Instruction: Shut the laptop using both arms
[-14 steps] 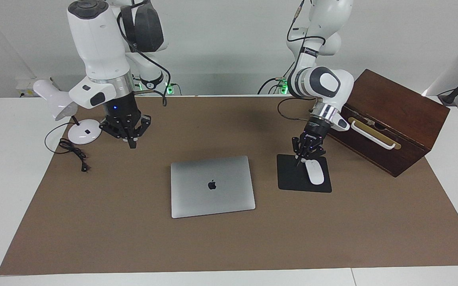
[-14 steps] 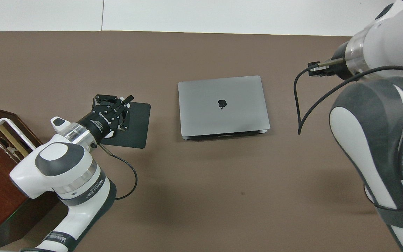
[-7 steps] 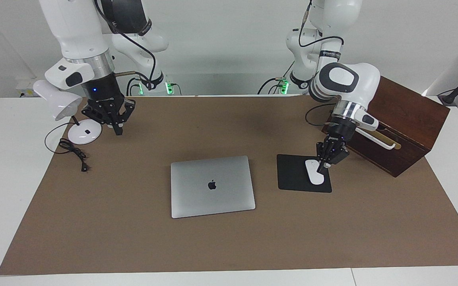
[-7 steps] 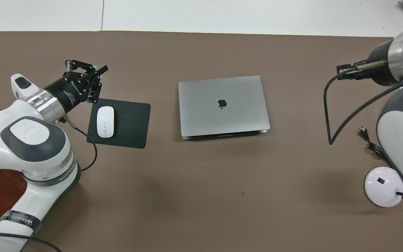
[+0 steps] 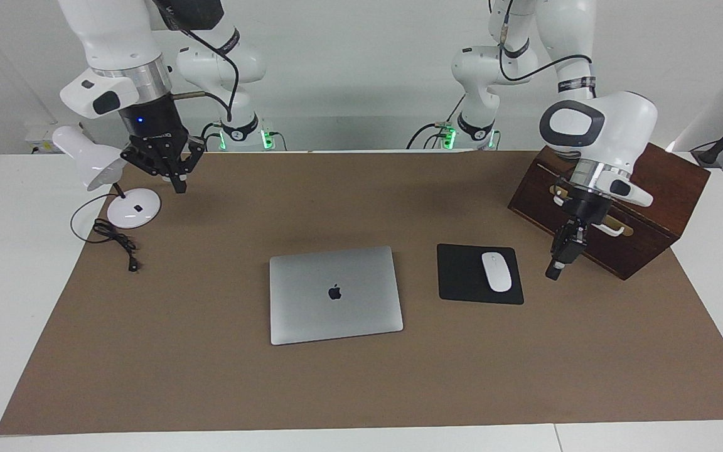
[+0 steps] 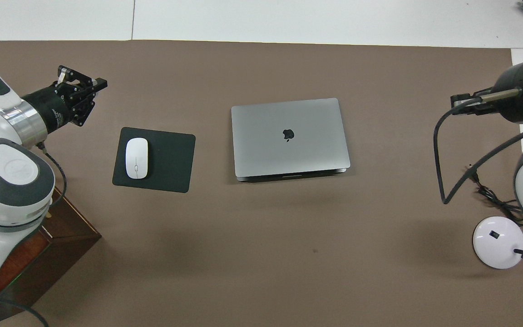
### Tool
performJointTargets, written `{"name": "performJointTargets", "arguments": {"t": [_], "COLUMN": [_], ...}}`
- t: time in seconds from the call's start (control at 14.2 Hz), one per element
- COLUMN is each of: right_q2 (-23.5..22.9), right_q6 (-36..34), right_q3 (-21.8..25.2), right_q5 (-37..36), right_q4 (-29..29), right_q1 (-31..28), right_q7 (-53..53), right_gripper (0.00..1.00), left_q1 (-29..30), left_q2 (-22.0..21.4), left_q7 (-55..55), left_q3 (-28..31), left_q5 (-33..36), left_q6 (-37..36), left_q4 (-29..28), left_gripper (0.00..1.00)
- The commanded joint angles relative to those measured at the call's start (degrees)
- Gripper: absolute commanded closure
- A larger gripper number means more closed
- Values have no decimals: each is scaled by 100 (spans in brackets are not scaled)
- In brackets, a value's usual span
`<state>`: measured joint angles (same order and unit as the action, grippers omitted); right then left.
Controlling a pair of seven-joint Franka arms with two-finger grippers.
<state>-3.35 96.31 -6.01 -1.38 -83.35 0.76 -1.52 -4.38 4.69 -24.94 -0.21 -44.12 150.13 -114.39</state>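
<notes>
The silver-grey laptop [image 5: 335,294] lies flat in the middle of the brown mat with its lid down and the dark apple logo up; it also shows in the overhead view [image 6: 290,136]. My left gripper [image 5: 555,269] hangs over the mat between the black mouse pad and the wooden box, well away from the laptop; it also shows in the overhead view [image 6: 84,91]. My right gripper [image 5: 170,172] is raised over the mat next to the lamp, shut and empty. In the overhead view both arms' wrists show.
A black mouse pad [image 5: 459,276] with a white mouse [image 5: 496,271] lies beside the laptop toward the left arm's end. A dark wooden box [image 5: 625,182] stands at that end. A white desk lamp [image 5: 95,163] and its cable [image 5: 117,242] are at the right arm's end.
Both arms have swung away from the laptop toward the table's ends. The left gripper has moved off the mouse pad toward the box; the right gripper has risen toward the lamp. The laptop has not moved.
</notes>
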Motion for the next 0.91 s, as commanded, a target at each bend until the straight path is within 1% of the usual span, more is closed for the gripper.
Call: {"name": "performJointTargets", "arguments": {"t": [0.0, 0.14, 0.42, 0.49, 0.56, 0.63, 0.84], "right_q2": [168, 246, 370, 379, 387, 388, 457], "right_q6": [-147, -252, -533, -551, -552, -560, -631], "right_q3": [-234, -234, -234, -234, -234, -234, -234], "right_q5": [190, 217, 209, 209, 200, 191, 191], "right_q4": [-112, -112, -121, -129, -155, -164, -304], "right_q1": [-278, -287, -331, -331, -331, -339, -453], "right_q7": [82, 56, -84, -103, -111, -111, -103], "right_gripper": [100, 100, 100, 73, 5, 0, 0], "left_q1": [262, 306, 341, 350, 350, 359, 377], "left_q2": [190, 182, 6, -64, -143, -248, -600], "left_q7": [33, 24, 50, 76, 85, 85, 103], "left_q3": [-5, 3, 126, 127, 127, 118, 135], "left_q5": [1252, 1887, 3117, 3347, 3592, 3812, 3929], "left_q6": [-1061, -1624, -3117, -3399, -3620, -3866, -4648], "left_q4": [644, 838, 1260, 1304, 1305, 1305, 1296], "left_gripper": [100, 100, 100, 100, 100, 100, 100]}}
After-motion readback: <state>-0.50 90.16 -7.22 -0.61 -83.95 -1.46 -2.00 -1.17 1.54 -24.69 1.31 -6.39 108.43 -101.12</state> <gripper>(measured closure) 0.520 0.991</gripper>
